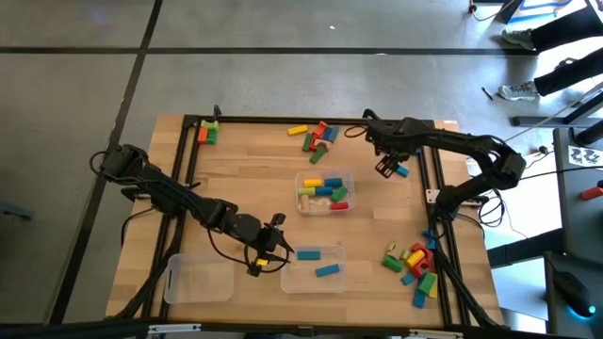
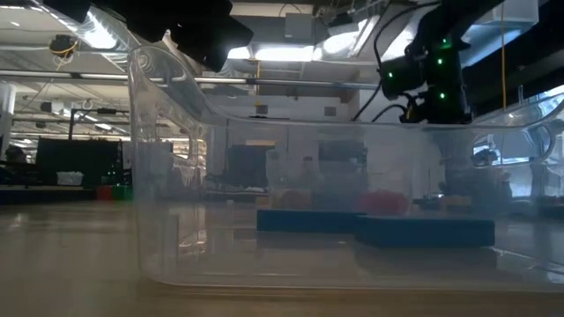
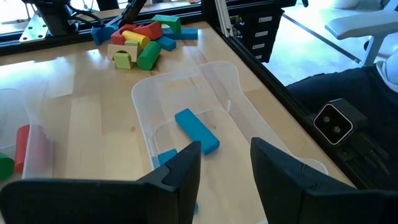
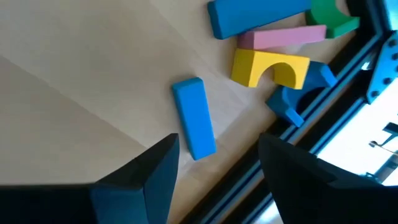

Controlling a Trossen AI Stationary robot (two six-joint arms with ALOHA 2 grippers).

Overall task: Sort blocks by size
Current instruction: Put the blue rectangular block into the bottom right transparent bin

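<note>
My left gripper is open and empty. It hovers by the left end of a clear tray near the table's near edge; in the left wrist view its fingers stand over that tray. Two blue blocks lie flat in the tray. My right gripper is open and empty, over a short blue bar that lies flat on the table near the right rail; this bar also shows in the high view. The fingers stand apart from the bar.
A middle tray holds several mixed blocks. A third tray stands at the near left. Block piles lie at the far middle, the far left and the near right. A black frame rail runs along the right.
</note>
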